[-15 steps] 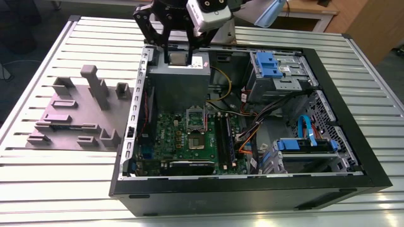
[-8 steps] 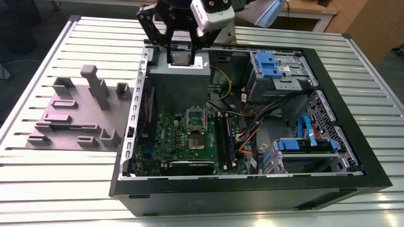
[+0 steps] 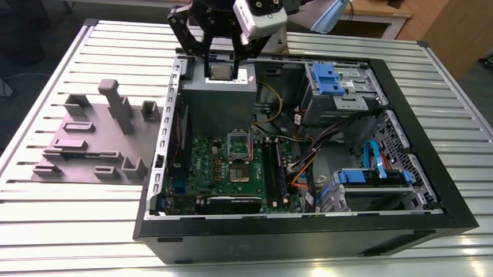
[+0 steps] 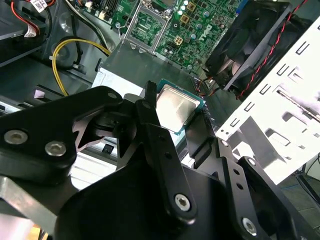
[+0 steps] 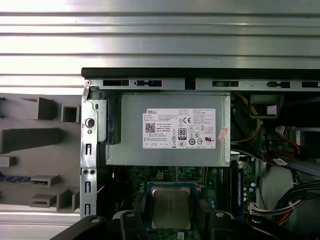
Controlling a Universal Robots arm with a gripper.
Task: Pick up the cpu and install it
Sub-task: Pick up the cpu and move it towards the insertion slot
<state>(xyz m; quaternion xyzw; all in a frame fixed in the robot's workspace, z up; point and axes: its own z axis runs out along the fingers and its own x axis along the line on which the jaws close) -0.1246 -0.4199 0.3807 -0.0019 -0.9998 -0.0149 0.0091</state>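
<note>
Where the scene lies nearest in the exterior view, the black computer case (image 3: 308,236) rests open on the slatted metal table (image 3: 77,219). A grey fixture (image 3: 92,138) of plastic blocks sits just beside it, on the exterior view's left. Inside the case, the green motherboard (image 3: 200,167) occupies the near part. Its socket (image 3: 240,173) looks unfilled, with the hinged frame (image 3: 239,144) raised on the far side of it.

Farther back sits the grey power supply (image 3: 216,109). It carries a white label (image 5: 180,128) printed with a maker's name, a square code, certification marks and fine print. A smaller sticker lies at the label's corner.

Farthest of all, the gripper (image 3: 221,70) hangs above the power supply. Its jaws pinch the cpu (image 3: 221,71) by two opposite edges, silvery top upward and roughly level. Both wrist views show the chip between the black fingers (image 4: 150,125).

I judge the pick-up done and the carry in hand. The chip is lifted, well apart from the socket, and not yet installed. Seating it will depend on the chip being square to the socket and held level.
</note>
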